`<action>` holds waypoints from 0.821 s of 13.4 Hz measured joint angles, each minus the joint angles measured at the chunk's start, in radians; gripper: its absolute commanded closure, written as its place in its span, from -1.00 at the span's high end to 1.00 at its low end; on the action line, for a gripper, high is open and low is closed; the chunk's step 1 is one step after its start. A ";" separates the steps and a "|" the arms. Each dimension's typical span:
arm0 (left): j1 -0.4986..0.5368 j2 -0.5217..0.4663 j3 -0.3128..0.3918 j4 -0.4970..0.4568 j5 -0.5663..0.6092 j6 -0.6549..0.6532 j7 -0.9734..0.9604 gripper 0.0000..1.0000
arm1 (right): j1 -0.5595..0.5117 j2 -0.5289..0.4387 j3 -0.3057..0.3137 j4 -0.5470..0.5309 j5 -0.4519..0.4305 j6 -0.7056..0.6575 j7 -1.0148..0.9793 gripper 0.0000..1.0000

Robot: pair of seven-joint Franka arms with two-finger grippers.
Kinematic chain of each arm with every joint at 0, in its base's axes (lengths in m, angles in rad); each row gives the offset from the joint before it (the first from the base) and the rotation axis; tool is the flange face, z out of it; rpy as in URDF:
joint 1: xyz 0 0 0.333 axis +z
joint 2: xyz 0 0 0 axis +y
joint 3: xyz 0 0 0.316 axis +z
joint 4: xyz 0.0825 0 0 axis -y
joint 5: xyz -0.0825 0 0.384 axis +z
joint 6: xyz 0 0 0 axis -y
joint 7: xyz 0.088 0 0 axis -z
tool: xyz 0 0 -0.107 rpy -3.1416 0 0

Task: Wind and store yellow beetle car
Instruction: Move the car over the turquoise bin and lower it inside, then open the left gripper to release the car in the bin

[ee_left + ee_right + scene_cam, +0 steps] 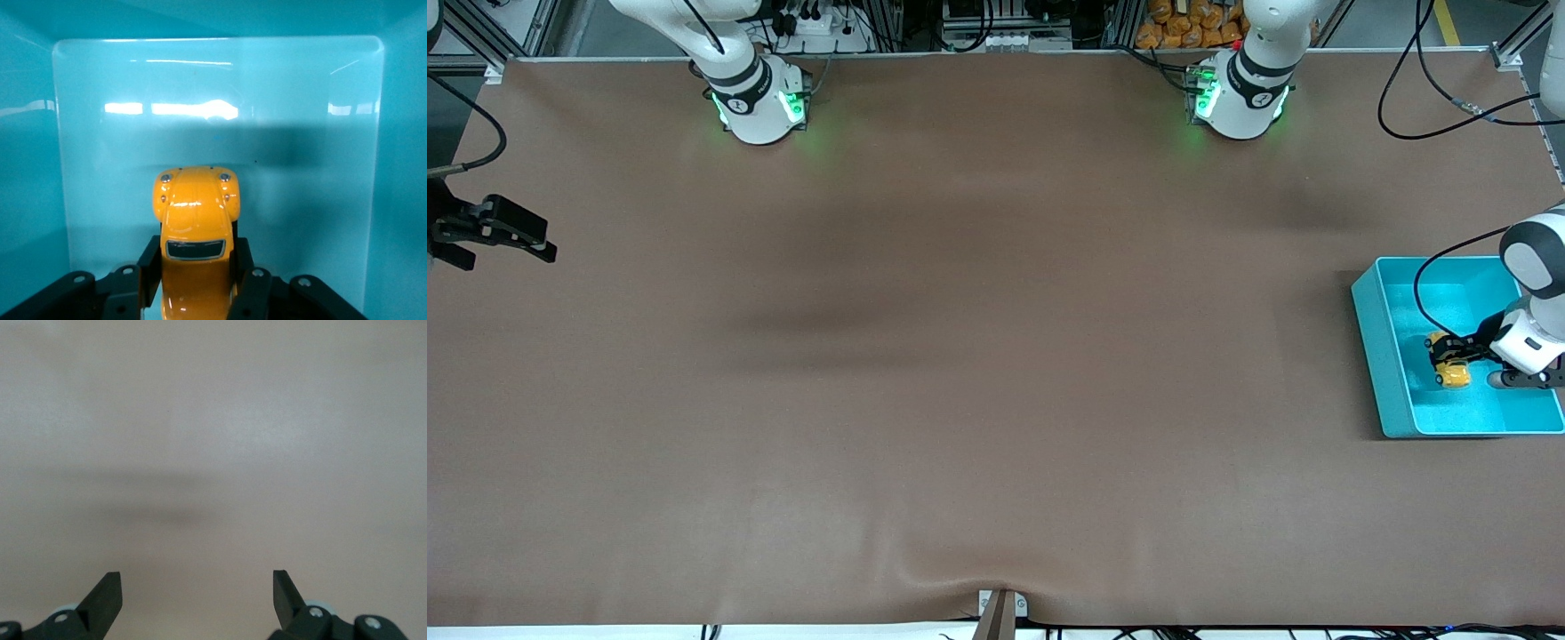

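Observation:
The yellow beetle car (1456, 377) is inside the turquoise bin (1369, 329) at the left arm's end of the table. My left gripper (1449, 354) reaches into the bin and is shut on the car's sides. In the left wrist view the car (197, 207) sits nose outward between the black fingers (151, 257), low over the bin's pale floor, with the gripper (197, 250) around its rear half and the bin wall (27, 167) around it. My right gripper (535, 238) is open and empty over the right arm's end of the table; its wrist view (197, 587) shows only bare table.
The brown table cover (960, 356) stretches wide between the two arms. The two arm bases (760, 102) stand along the edge farthest from the front camera. A black cable (1427, 293) loops over the bin.

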 measured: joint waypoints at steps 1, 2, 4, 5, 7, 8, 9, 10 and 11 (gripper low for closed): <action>0.000 0.003 -0.002 0.000 0.000 0.001 0.000 0.48 | 0.000 0.000 0.000 0.000 -0.001 0.000 -0.001 1.00; 0.000 0.003 -0.005 0.000 0.000 0.001 0.000 0.99 | 0.000 0.000 0.000 0.001 -0.001 0.000 -0.001 1.00; -0.004 0.002 -0.013 0.001 0.001 0.002 0.000 1.00 | 0.000 0.000 0.000 0.001 -0.001 0.000 -0.001 1.00; -0.009 -0.003 -0.018 0.003 0.001 0.003 0.000 1.00 | 0.000 0.000 0.000 0.001 -0.001 0.000 -0.001 1.00; -0.018 -0.035 -0.038 0.009 0.001 -0.008 -0.001 1.00 | 0.000 0.000 0.000 0.001 -0.001 0.001 -0.001 1.00; -0.020 -0.062 -0.053 0.011 0.001 -0.034 -0.014 1.00 | 0.000 0.000 0.000 0.001 -0.002 0.003 -0.001 1.00; -0.022 -0.094 -0.070 0.014 0.001 -0.073 -0.044 1.00 | 0.000 0.000 0.001 0.001 -0.002 0.005 -0.001 1.00; -0.022 -0.130 -0.091 0.016 0.001 -0.119 -0.083 1.00 | 0.000 0.000 0.001 0.001 -0.002 0.006 -0.001 1.00; -0.023 -0.167 -0.114 0.017 0.001 -0.164 -0.121 1.00 | 0.000 -0.001 0.001 0.001 -0.002 0.006 -0.001 1.00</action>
